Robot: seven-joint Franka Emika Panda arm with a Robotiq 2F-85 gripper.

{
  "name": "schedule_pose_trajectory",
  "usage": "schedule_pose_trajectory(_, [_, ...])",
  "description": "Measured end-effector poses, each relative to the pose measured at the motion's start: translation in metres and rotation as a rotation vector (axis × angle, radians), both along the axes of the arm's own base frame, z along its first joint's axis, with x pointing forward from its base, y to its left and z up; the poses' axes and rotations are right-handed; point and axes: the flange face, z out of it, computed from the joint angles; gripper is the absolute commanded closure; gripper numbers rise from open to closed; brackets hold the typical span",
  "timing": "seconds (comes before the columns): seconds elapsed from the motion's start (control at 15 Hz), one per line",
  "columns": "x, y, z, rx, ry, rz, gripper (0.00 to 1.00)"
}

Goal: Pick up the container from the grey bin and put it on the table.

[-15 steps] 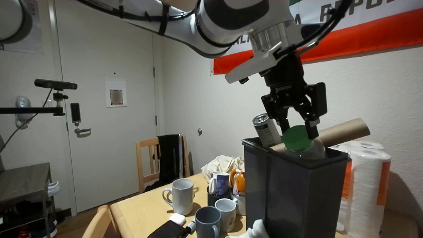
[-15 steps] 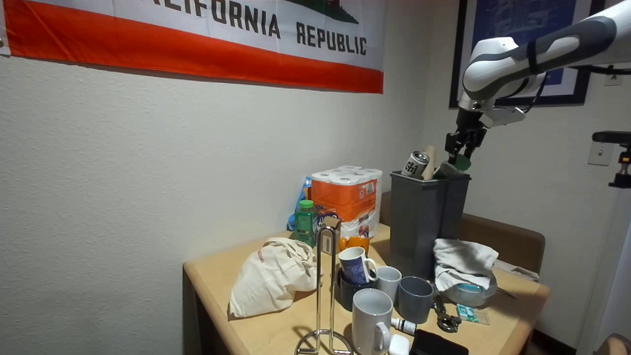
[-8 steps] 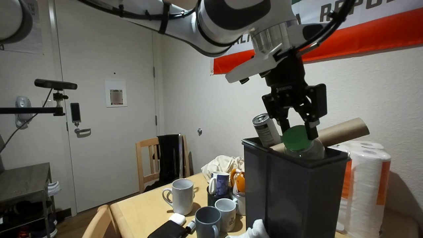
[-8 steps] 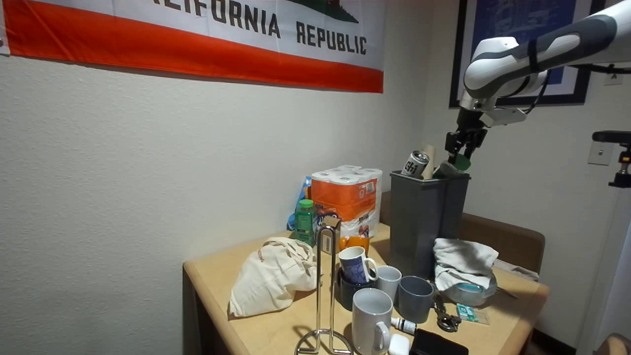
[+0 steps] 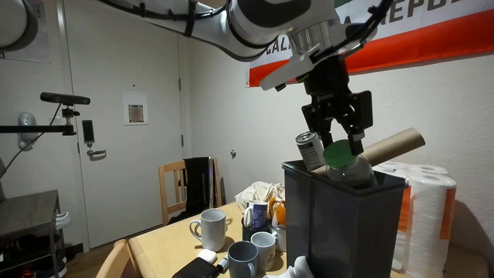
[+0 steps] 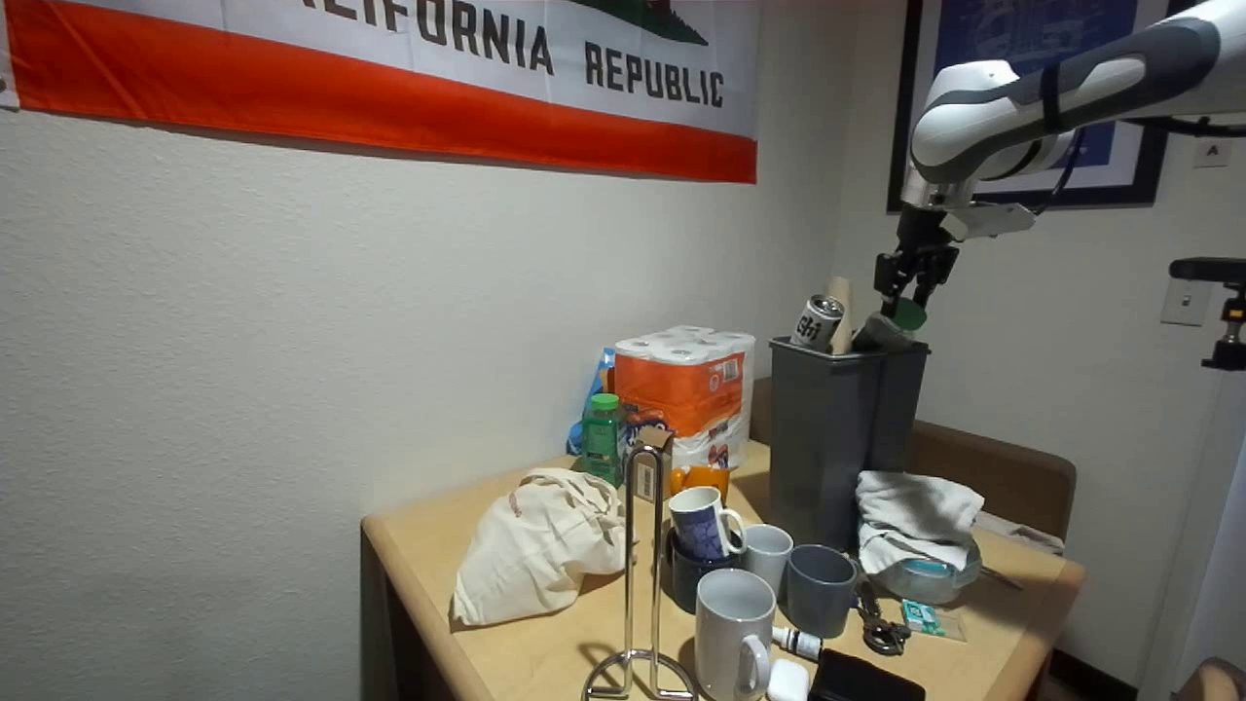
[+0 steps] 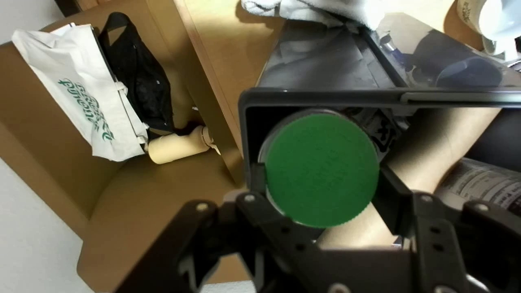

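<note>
The container has a round green lid and a clear-looking body; it leans tilted in the top of the grey bin, its lower part hidden. It also shows in an exterior view and in the wrist view. My gripper has its fingers on opposite sides of the lid, touching it; it also shows in an exterior view and the wrist view. The grey bin stands on the table; both also show in an exterior view, bin and table.
A cardboard tube and a can stick out of the bin beside the container. Several mugs, a cloth bag, a metal stand, a towel and a paper roll pack stand on the table.
My gripper has moved slightly up, leftward in one exterior view, and the green-lidded container has risen a little with it. The cardboard tube and the can have shifted slightly.
</note>
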Motion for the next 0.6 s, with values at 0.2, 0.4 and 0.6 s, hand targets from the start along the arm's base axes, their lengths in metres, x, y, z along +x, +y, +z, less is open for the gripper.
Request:
schedule_pose_trajectory(0.2, [0.001,0.008,0.012,-0.003,0.013,-0.001,0.60])
schedule_pose_trajectory(0.4, [0.000,0.011,0.023,-0.001,0.021,0.002,0.60])
schedule_pose_trajectory(0.6, [-0.001,0.014,0.036,-0.003,0.019,0.003,0.60])
